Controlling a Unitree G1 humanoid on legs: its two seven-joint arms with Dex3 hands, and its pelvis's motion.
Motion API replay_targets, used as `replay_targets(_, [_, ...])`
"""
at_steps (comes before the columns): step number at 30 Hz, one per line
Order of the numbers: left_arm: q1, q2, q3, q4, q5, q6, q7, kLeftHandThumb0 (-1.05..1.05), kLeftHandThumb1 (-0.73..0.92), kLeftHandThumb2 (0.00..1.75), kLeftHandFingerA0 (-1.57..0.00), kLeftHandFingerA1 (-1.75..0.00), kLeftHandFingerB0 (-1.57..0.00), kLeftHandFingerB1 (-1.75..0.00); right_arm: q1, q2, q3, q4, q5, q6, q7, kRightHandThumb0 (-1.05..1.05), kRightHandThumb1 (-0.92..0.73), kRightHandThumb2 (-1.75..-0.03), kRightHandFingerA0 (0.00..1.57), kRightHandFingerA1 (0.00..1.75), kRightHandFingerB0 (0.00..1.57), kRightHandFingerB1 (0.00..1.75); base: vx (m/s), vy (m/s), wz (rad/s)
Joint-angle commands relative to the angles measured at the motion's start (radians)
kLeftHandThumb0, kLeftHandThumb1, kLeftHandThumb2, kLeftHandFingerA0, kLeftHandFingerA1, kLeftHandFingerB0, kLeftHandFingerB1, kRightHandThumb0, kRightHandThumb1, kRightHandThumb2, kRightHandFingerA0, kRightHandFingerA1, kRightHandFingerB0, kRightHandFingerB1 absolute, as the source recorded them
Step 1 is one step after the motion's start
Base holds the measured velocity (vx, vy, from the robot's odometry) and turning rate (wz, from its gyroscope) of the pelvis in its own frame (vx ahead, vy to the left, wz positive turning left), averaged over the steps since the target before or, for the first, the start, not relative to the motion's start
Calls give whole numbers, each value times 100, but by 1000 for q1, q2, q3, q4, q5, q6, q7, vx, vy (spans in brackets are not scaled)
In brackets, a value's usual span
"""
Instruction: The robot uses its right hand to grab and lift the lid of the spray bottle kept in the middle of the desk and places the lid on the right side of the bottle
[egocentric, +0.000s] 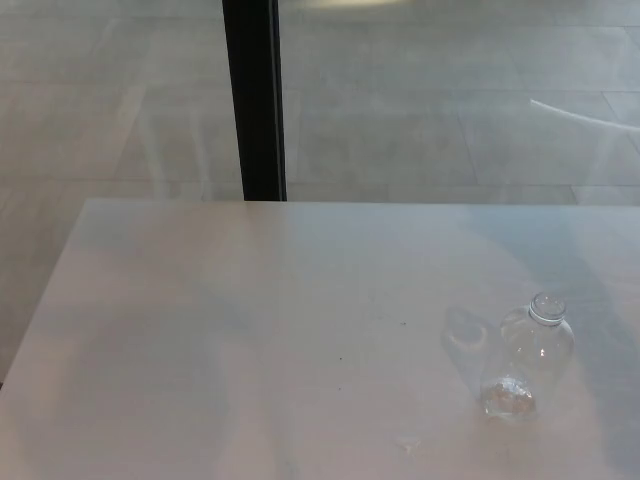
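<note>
A clear spray bottle (525, 365) without its lid stands on the white desk (250, 330), right of centre and near the front edge. Its open neck (548, 307) points up and away from me. A thin white dip tube (590, 118) of the lid crosses the upper right corner and runs off the right edge. The lid itself is outside the picture. Neither of my hands shows.
Behind the desk a black vertical post (254, 100) stands against a glass wall, with grey floor beyond. The desk's far edge runs across the middle of the picture. A small droplet or speck (407, 443) lies on the desk left of the bottle.
</note>
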Motion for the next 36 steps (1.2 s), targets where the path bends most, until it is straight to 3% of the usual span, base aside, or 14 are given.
replay_targets(1, [5, 8, -2, 3, -11, -22, -5, -105, 33, 106, -64, -109, -46, -98, 118, 54, -2, 14, -81, 67, -134, -9, -63, -91, 87, 167, 78, 121, 0, 0, 0])
replay_targets(2, [5, 7, -2, 5, -11, -26, -6, -105, 45, 86, -60, -115, -43, -105, 150, 73, 1, 29, -92, 56, -165, -11, -62, -94, 85, 171, 78, 124, 0, 0, 0])
replay_targets(8, [7, 2, -12, -7, 0, -29, 7, -104, 37, 116, -67, -109, -53, -100, 244, 174, 54, 102, -188, 84, -320, -14, -65, -83, 87, 162, 82, 112, 0, 0, 0])
replay_targets(11, [9, 1, -12, -11, -2, -28, 8, -105, 34, 115, -66, -109, -41, -93, 263, 190, 72, 119, -205, 84, -344, -15, -64, -87, 87, 162, 83, 114, 0, 0, 0])
replay_targets(12, [8, 2, -12, -6, -2, -29, 7, -105, 44, 87, -59, -116, -41, -105, 275, 196, 81, 106, -221, 107, -346, -16, -65, -84, 86, 161, 83, 112, 0, 0, 0])
replay_targets(17, [4, 4, -12, 3, -1, -28, 11, -105, 32, 106, -65, -109, -47, -97, 301, 231, 104, 160, -225, 63, -399, -19, -60, -91, 85, 165, 82, 118, 0, 0, 0])
replay_targets(19, [7, 3, -13, -2, -2, -30, 9, -103, 43, 88, -60, -116, -42, -108, 308, 240, 112, 175, -229, 52, -417, -20, -60, -91, 85, 166, 81, 118, 0, 0, 0])
replay_targets(20, [4, 3, -16, 3, 2, -31, 17, -105, 38, 115, -67, -109, -47, -96, 316, 254, 128, 173, -237, 67, -415, -21, -67, -75, 85, 144, 83, 74, 0, 0, 0])
replay_targets(22, [6, 3, -14, 1, -3, -31, 7, -105, 43, 86, -59, -117, -40, -109, 325, 255, 147, 166, -252, 77, -411, -21, -69, -70, 85, 147, 81, 66, 0, 0, 0])
replay_targets(27, [13, 3, -27, -6, 3, -44, 14, -104, 35, 115, -64, -108, -33, -89, 348, 226, 199, 139, -265, 109, -329, -37, -69, -60, 73, 116, 48, 42, 0, 0, 0])
replay_targets(28, [12, 5, -29, -5, 3, -39, 18, -101, 36, 115, -66, -108, -40, -92, 357, 198, 230, 123, -296, 120, -289, -47, -68, -60, 42, 64, 34, 34, 0, 0, 0])
replay_targets(31, [14, 3, -26, -10, -4, -35, 19, -104, 35, 115, -66, -110, -49, -99, 383, 169, 253, 69, -281, 130, -224, -55, -68, -61, 17, 49, 21, 28, 0, 0, 0])
replay_targets(32, [13, 4, -28, -7, -2, -34, 20, -104, 34, 114, -66, -110, -42, -94, 394, 154, 258, 44, -251, 117, -176, -68, -49, -85, 0, 24, 9, 34, 0, 0, 0])
replay_targets(36, [9, 5, -27, -3, -5, -32, 17, -104, 36, 114, -66, -110, -49, -98, 404, 124, 263, -8, -224, 131, -100, -86, -53, -82, 0, 4, 9, 13, 0, 0, 0])
